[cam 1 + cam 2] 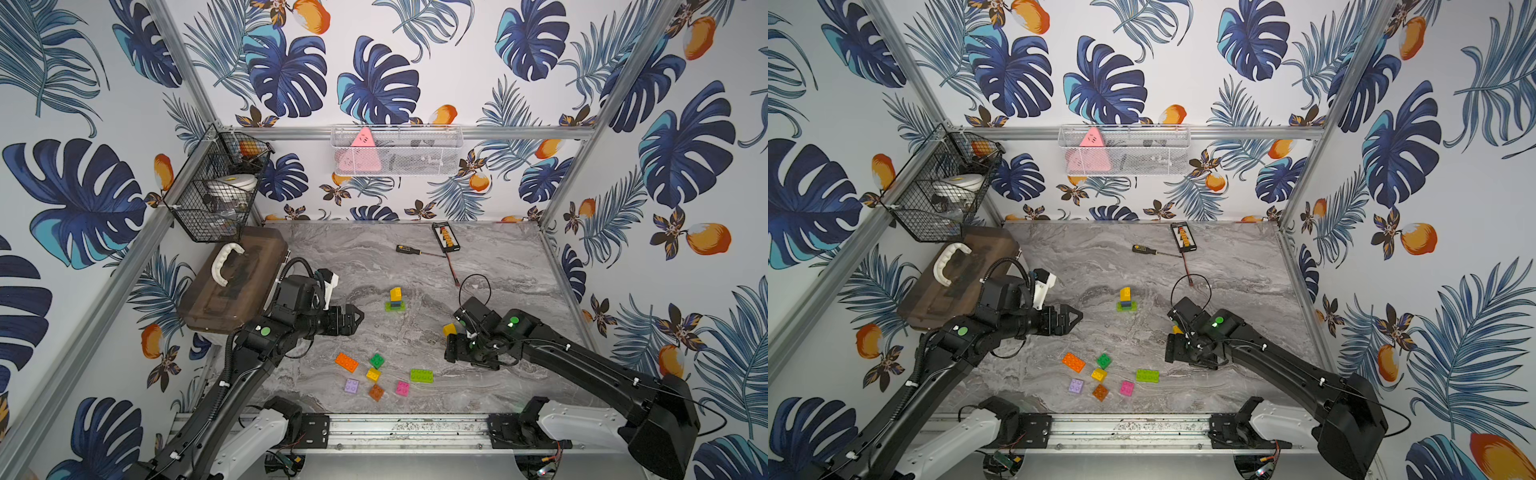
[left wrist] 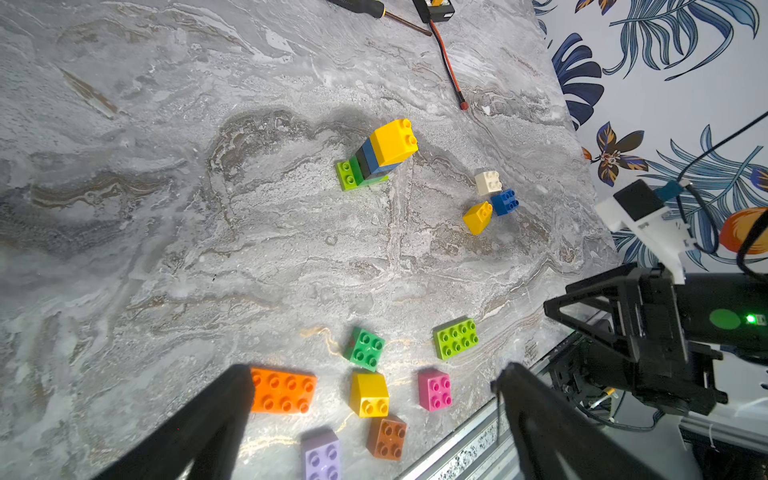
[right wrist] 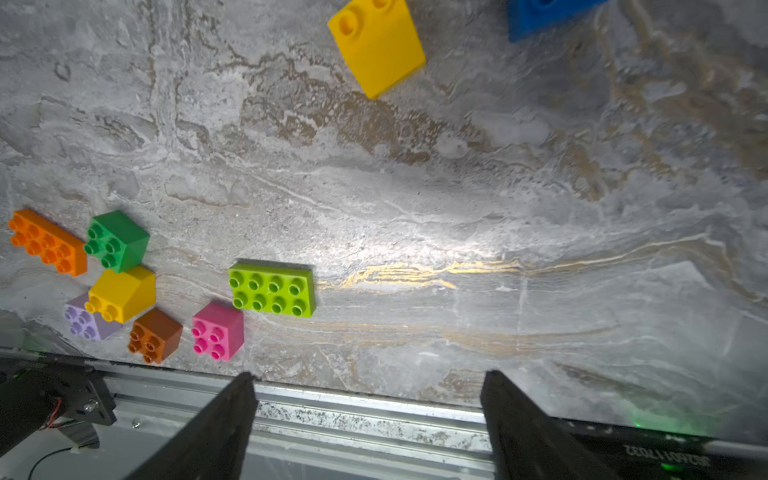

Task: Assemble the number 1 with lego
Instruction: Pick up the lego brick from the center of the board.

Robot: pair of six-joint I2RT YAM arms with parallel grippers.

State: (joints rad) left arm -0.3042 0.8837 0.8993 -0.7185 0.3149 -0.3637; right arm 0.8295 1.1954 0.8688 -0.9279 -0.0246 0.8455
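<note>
Grey, veined, marble-patterned worktop (image 1: 498,257) carrying glossy, studded plastic lego. Near the worktop's centre stands the lego stack (image 1: 395,300): a lime oblong base, then green, black and blue layers, capped by a yellow cube. Toward the front edge lie seven loose bricks, among them an orange oblong (image 1: 346,362), a lime oblong (image 1: 421,375) and a pink square (image 1: 402,388). Nearer the right edge, a yellow brick (image 1: 449,329), a blue brick (image 2: 504,202) and a white brick (image 2: 488,182) cluster. Left pincer (image 1: 359,320), pointed toward the stack, is released and empty. Right pincer (image 3: 370,377), wrist bent toward the front edge beside the yellow brick, has its fingers spread, grasping nothing.
</note>
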